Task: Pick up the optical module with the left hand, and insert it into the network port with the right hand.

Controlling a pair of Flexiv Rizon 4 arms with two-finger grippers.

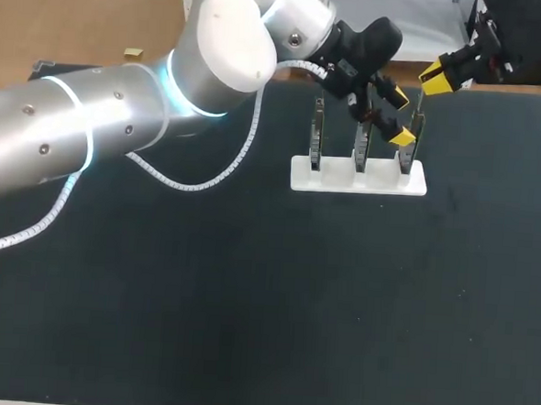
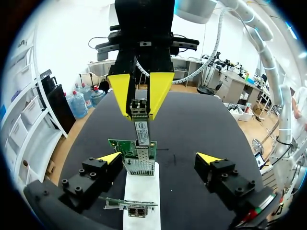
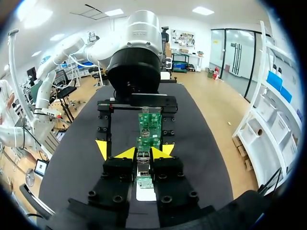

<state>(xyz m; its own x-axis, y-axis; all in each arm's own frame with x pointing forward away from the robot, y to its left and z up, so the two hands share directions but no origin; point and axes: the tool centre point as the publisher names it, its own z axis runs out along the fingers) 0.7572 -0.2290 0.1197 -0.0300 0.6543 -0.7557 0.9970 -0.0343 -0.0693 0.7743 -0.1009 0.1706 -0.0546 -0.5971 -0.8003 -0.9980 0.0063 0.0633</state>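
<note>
One view, left wrist, shows optical module (image 2: 142, 130) at network port (image 2: 139, 164).

Left claw (image 2: 159, 157) spread wide, facing right claw (image 3: 144, 152) pinched narrow.

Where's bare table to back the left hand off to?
Bare: the black mat all along the front of the white stand, and the strip to its right. Crowded: the stand's right end, where the left hand straddles the board and the right hand holds the module over it.
</note>
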